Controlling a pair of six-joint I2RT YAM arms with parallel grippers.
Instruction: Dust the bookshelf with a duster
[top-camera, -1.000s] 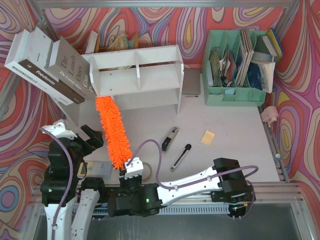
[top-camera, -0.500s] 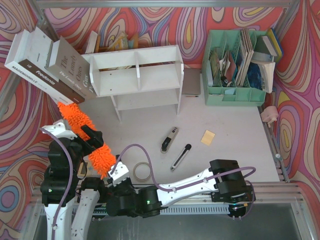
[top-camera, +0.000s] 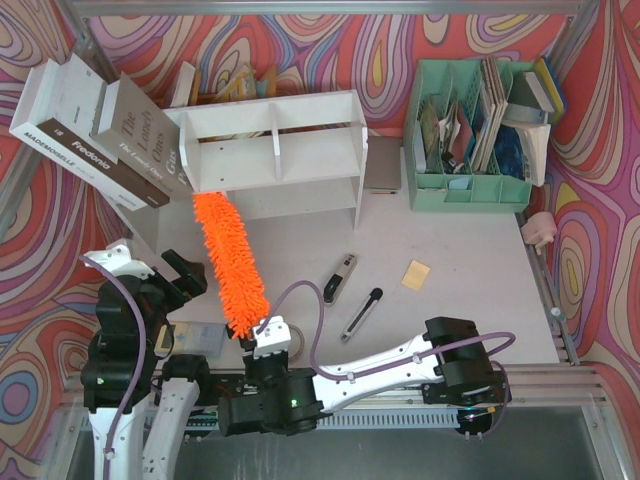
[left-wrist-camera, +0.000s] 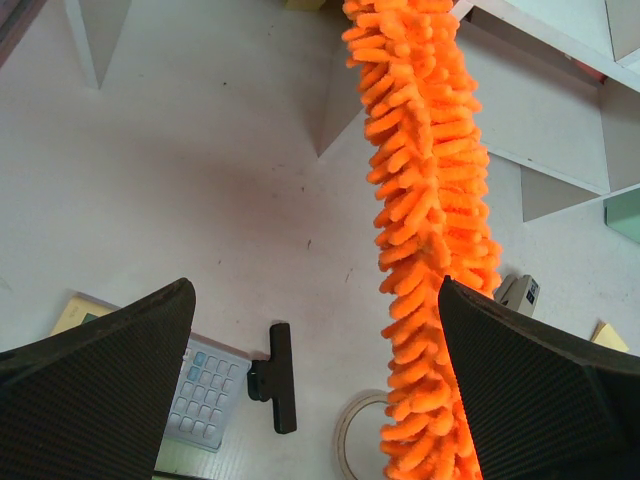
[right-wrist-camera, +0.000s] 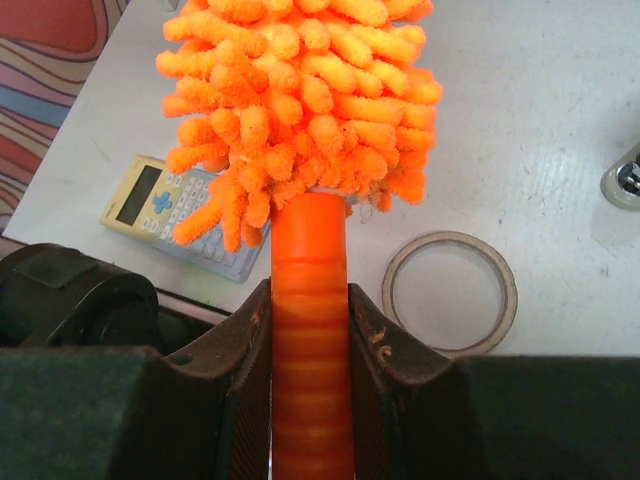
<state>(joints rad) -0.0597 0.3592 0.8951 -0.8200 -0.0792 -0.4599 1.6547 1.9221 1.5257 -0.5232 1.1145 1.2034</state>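
The right tool (right-wrist-camera: 308, 318) pinches the fluffy orange microfibre duster (top-camera: 228, 265) by its handle, tip ahead, seemingly touching the white wooden bookshelf (top-camera: 270, 150). Pressing harder could shove it.

1. The duster (top-camera: 230, 262) head was fluffy orange cloth in nubby strands; its handle (right-wrist-camera: 309, 330) was smooth, glossy orange plastic with faint ribs.
2. The bookshelf (top-camera: 270, 150) looked like white-painted wood, matt and smooth.
3. The table (top-camera: 450, 230) top was pale, matt and lightly scuffed.
4. The fingers (left-wrist-camera: 90, 390) of the left gripper (left-wrist-camera: 315, 300) were matt black with a fine woven texture.
5. The file organiser (top-camera: 470, 192) was smooth mint plastic.
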